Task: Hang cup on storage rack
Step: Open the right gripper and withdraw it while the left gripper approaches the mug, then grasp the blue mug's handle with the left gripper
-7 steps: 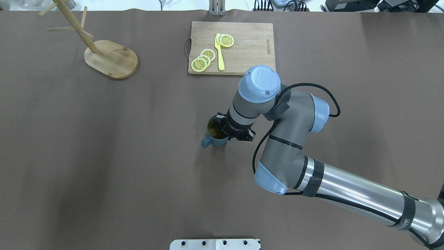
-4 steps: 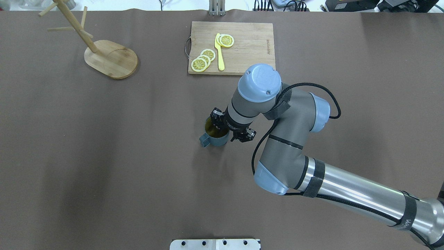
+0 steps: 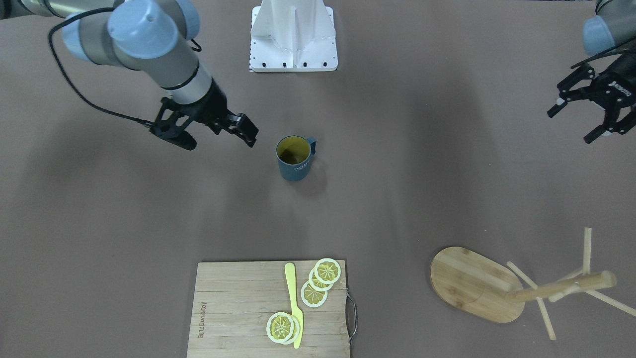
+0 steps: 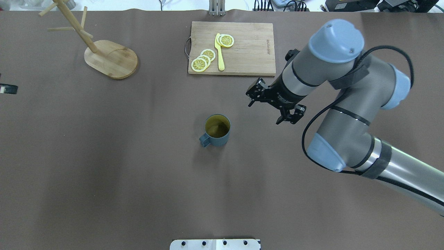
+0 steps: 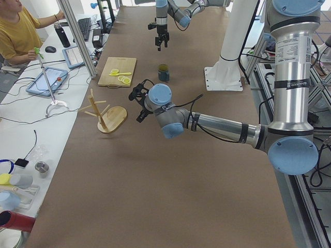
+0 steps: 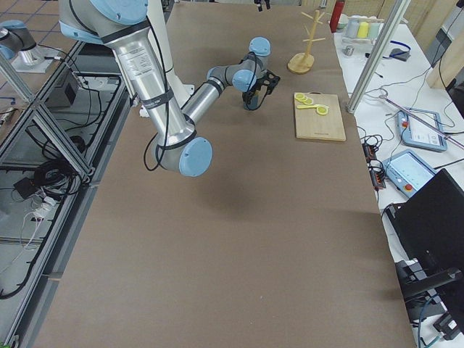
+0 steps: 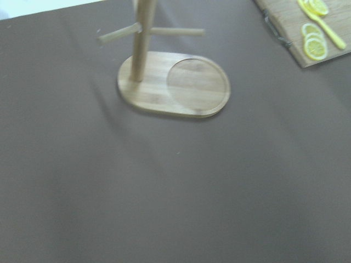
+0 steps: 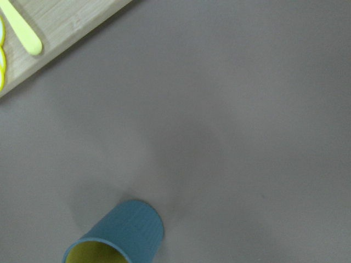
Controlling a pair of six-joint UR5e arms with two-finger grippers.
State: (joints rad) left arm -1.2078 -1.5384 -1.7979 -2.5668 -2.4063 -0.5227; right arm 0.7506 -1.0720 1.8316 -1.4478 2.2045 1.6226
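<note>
Right arm is reaching over table, wrist tilting down. Right gripper is hanging above surface, fingers spread wide, gripping nothing. Cup is standing upright on table, apart from this gripper, toward my left and nearer to me, handle pointing left. Left gripper is also spread wide and empty, facing storage rack at far left

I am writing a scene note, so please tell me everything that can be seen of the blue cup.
The cup is a dark slate-blue cylinder with a yellow-olive inside and pale lettering on its side. Its squarish loop handle points toward the robot's left. It stands upright, mouth up, on the brown table, near the middle. Only the table touches it; the open right gripper is apart from it.
</note>
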